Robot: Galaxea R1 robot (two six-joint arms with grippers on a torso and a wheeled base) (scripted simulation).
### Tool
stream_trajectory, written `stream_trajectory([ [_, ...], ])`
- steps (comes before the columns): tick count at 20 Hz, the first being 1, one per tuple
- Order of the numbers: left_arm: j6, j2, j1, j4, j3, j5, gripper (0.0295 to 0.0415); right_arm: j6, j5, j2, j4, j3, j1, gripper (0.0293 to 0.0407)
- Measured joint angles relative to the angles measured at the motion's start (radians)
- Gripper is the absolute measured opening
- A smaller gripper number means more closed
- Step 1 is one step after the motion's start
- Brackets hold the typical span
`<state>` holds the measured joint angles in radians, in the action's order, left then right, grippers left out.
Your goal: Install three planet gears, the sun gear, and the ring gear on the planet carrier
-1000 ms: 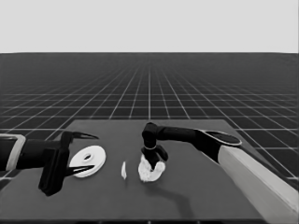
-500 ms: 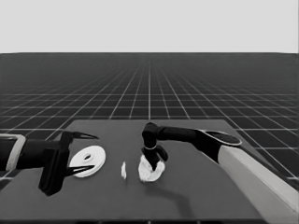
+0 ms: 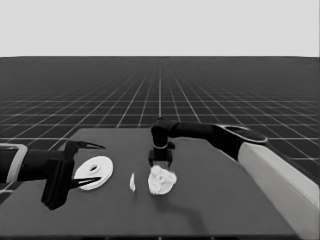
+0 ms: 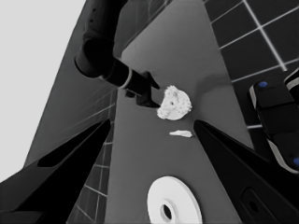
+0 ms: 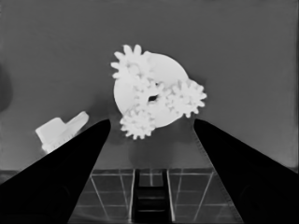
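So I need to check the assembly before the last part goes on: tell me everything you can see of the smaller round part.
The smaller round part is a flat white disc lying near the table's middle, just below the open right gripper, which hovers above without touching it. Four small toothed gears sit on it: one at the centre, three around it, their teeth overhanging its edge. A thin white piece lies beside it, apart.

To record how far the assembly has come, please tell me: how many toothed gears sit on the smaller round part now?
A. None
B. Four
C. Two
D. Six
B: in the right wrist view, four toothed gears lie meshed on the smaller round part, one at the centre and three around it; the right gripper is over them with its jaws open and empty.
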<state>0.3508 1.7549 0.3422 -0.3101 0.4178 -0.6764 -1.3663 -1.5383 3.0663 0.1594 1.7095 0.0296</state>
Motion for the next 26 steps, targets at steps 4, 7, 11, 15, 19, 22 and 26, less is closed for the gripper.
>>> stream_trajectory([
  [4,0.0,0.0,0.0,0.0,0.0,0.0,0.0385,0.921,0.314,-1.11,0.473,-1.145,-0.341,0.0386],
  [7,0.0,0.0,0.0,0.0,0.0,0.0,0.0385,1.024,0.349,-1.269,0.525,-1.287,-0.377,0.0385],
  [11,-0.484,0.027,-0.189,-0.283,0.179,-0.32,0.0405,1.047,0.357,-1.303,0.537,-1.319,-0.384,0.0385],
  [15,-1.014,0.457,-0.253,0.164,0.997,-0.761,0.0388,1.05,0.358,-1.307,0.538,-1.322,-0.384,0.0385],
  [19,-0.995,0.552,-0.263,0.244,1.224,-0.802,0.0385,1.05,0.358,-1.307,0.538,-1.323,-0.384,0.0385],
  [22,-0.97,0.595,-0.388,0.179,1.313,-0.705,0.0385,1.05,0.358,-1.307,0.538,-1.323,-0.384,0.0385],
  [26,-0.947,0.628,-0.445,0.156,1.378,-0.656,0.0385,1.05,0.358,-1.307,0.538,-1.323,-0.384,0.0385],
])
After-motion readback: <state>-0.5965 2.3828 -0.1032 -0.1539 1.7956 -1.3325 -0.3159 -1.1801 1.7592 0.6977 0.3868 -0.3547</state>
